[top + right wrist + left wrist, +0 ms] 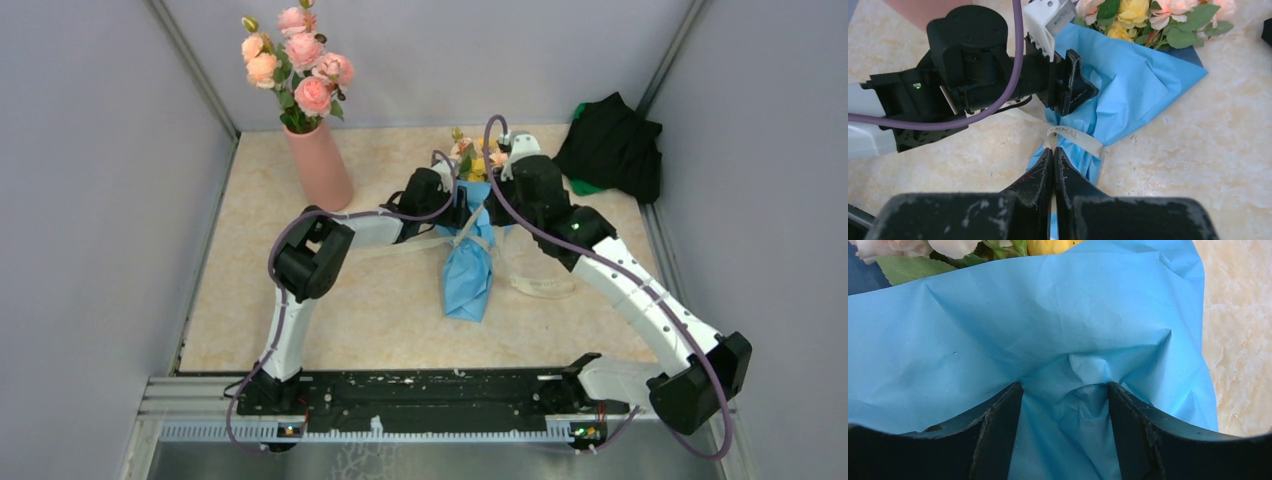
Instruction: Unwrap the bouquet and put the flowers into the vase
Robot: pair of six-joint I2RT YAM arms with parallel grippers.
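Observation:
The bouquet [468, 275] lies mid-table in blue paper, its flowers [470, 155] pointing to the far side. My left gripper [1065, 385] stands wide with its fingers pressed on either side of the paper cone [1048, 315], which puckers between them. In the right wrist view that left gripper [1073, 85] sits just above the cream ribbon [1075, 137]. My right gripper [1053, 150] is shut on the ribbon, well above the cone. Yellow and peach blooms [1133, 15] show at the open end. The salmon-pink vase [320, 165] stands upright at the far left.
Large pink roses [295, 60] fill the vase. A black cloth heap [612, 145] lies in the far right corner. Loose ribbon tails [540, 288] trail right of the bouquet. Grey walls close the table on three sides.

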